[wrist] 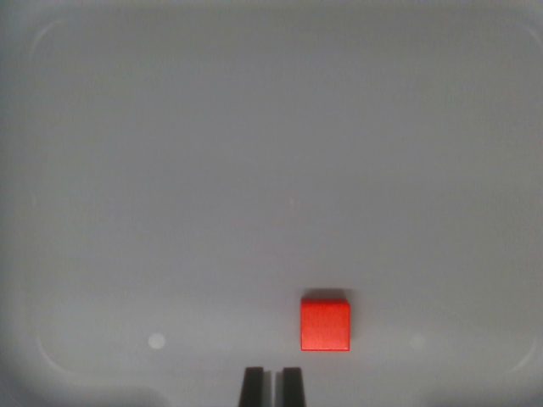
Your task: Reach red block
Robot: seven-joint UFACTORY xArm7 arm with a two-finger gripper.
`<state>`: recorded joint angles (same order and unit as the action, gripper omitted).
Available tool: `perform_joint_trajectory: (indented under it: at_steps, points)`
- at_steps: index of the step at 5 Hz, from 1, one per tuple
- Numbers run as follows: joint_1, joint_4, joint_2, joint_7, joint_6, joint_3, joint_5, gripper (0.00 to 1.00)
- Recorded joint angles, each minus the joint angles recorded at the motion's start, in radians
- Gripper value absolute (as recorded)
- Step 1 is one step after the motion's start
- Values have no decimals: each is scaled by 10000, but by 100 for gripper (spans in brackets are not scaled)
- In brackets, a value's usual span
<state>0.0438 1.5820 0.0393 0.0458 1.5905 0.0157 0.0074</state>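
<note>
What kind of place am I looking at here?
Probably a robot test bench: a plain grey tray with rounded corners, a single red block on it, and the pincer at the bottom edge.

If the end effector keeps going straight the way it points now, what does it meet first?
Probably only the bare grey tray. The end effector sits just to the wrist view's left of the red block, so it would likely pass beside it; depth is unclear.

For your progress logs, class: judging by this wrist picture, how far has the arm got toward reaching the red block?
Done: the block is in view, lying on the grey tray. In hand: the gripper sits at the bottom edge, fingers nearly together, holding nothing. Left: the block lies just ahead and toward the wrist view's right, with a gap between; the gripper must close that gap.
</note>
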Motion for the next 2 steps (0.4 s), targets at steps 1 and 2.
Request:
perform_joint_trajectory:
  at_steps: [1, 2]
  points:
    - [-5, -87, 6, 1, -94, -4, -4, 0]
    - [-5, -87, 6, 1, -94, -4, -4, 0]
